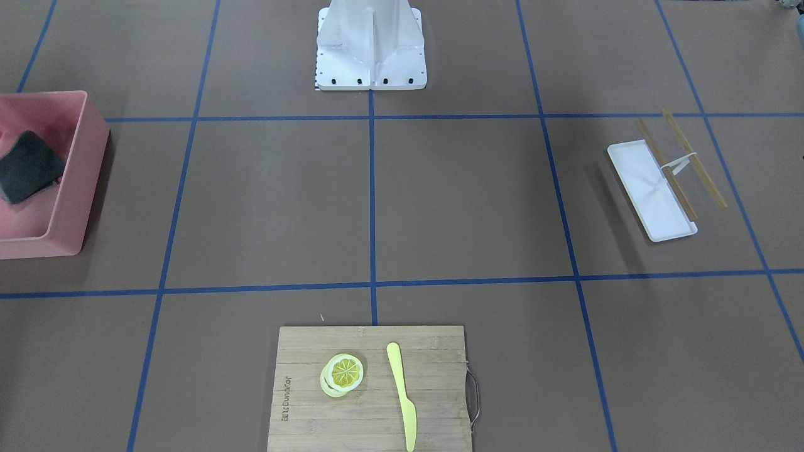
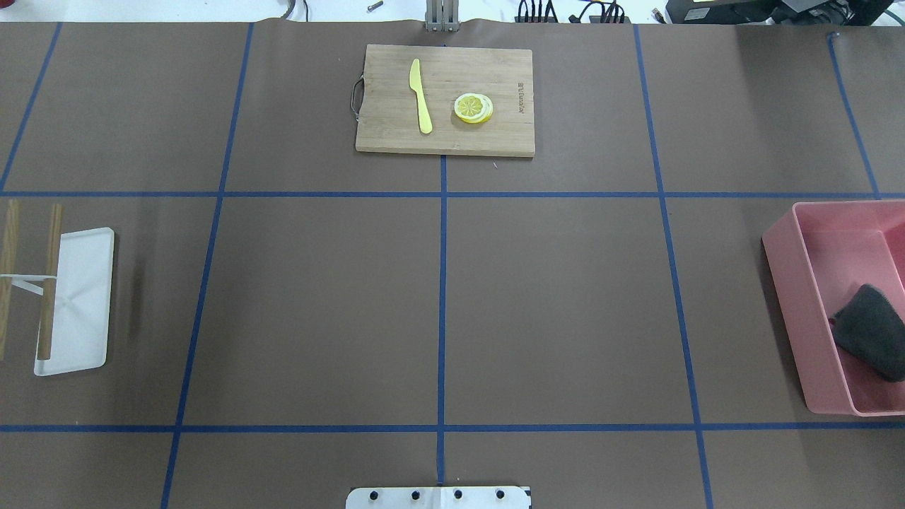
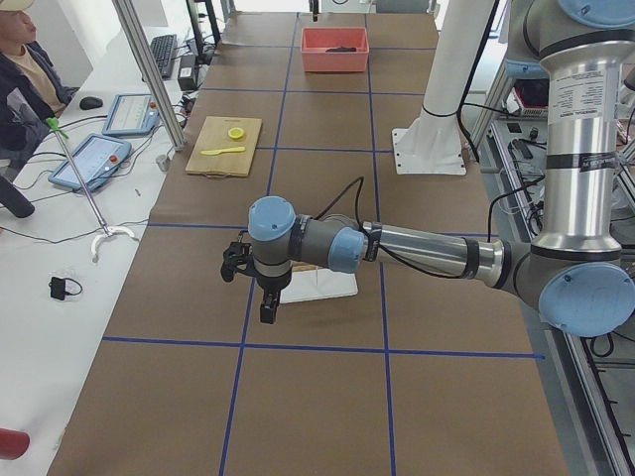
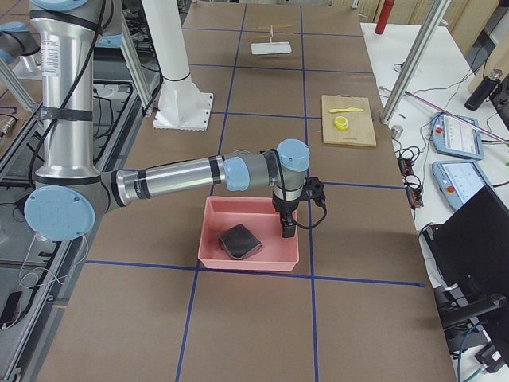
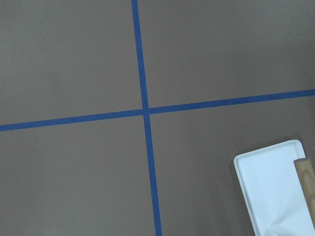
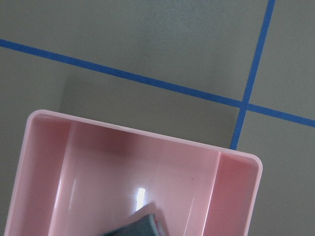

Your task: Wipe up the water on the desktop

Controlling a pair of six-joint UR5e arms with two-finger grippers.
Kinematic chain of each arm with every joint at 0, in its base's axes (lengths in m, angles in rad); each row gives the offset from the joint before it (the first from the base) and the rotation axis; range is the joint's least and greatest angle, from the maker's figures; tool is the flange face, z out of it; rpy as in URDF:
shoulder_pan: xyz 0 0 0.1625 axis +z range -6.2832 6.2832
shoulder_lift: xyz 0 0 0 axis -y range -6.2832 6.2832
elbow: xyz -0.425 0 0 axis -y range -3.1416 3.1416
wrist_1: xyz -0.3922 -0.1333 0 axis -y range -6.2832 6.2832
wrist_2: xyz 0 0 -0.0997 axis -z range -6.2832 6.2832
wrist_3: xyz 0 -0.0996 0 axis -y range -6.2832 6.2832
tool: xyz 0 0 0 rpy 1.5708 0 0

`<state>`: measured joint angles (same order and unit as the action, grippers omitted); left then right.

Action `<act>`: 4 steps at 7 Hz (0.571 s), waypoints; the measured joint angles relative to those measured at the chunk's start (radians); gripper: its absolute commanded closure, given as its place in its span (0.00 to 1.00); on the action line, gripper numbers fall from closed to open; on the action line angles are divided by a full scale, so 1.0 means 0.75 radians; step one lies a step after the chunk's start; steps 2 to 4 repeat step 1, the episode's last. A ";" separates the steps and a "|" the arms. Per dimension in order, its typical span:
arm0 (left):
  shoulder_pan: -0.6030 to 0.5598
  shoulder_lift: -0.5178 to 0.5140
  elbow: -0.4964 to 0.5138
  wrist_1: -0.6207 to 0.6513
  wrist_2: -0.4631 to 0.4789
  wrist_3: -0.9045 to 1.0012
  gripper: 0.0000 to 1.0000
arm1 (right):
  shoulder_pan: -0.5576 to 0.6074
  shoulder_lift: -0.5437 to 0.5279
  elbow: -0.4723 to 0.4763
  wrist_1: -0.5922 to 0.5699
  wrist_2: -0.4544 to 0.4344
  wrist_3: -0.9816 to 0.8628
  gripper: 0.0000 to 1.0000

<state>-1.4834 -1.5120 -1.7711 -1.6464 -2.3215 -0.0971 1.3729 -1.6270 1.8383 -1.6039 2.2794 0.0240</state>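
The desktop (image 2: 318,304) is a wide brown surface marked by blue tape lines; no water shows on it. A dark grey cloth (image 2: 873,332) lies in a pink bin (image 2: 785,283) at the robot's right end. My right gripper (image 4: 288,227) shows in the exterior right view, pointing down over the bin's side next to the cloth (image 4: 240,241). My left gripper (image 3: 266,297) shows only in the exterior left view, above the desktop beside a white tray (image 3: 327,283). I cannot tell whether either gripper is open or shut.
The white tray (image 2: 85,297) with two wooden sticks (image 2: 49,283) across it lies at the robot's left end. A bamboo cutting board (image 2: 495,134) with a yellow knife (image 2: 421,95) and lemon slices (image 2: 473,107) sits at the far middle. The robot's white base (image 1: 370,50) stands at the near edge.
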 measured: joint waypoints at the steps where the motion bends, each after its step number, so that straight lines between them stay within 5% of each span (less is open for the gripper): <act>1: 0.000 0.002 -0.006 0.000 -0.009 -0.002 0.02 | 0.000 0.001 0.000 0.000 0.000 0.000 0.00; 4: 0.000 0.002 -0.006 0.000 -0.009 -0.002 0.02 | 0.000 0.001 0.000 0.000 0.000 0.000 0.00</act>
